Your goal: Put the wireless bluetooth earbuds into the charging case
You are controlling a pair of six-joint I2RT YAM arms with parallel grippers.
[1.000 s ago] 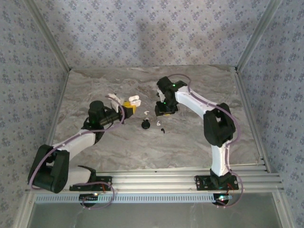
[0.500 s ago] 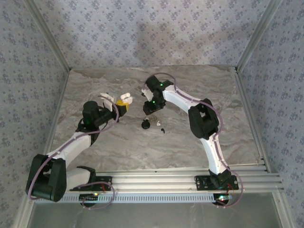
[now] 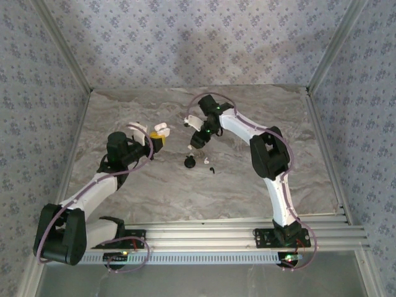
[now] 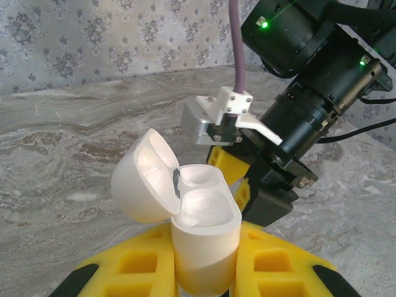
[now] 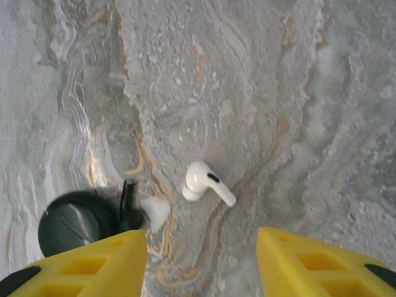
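Right jaws — apart, shifted left, now above small white stemmed earbud (image 5: 208, 183) on grey marble table (image 5: 309, 93) | left jaws — clamped on open-lidded white plastic charging case (image 4: 198, 229) | pick looks next

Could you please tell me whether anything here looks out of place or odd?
Yes: the open white charging case in the left gripper appears to have both wells empty, while a white earbud lies loose on its side on the marble table, beneath the open right gripper.
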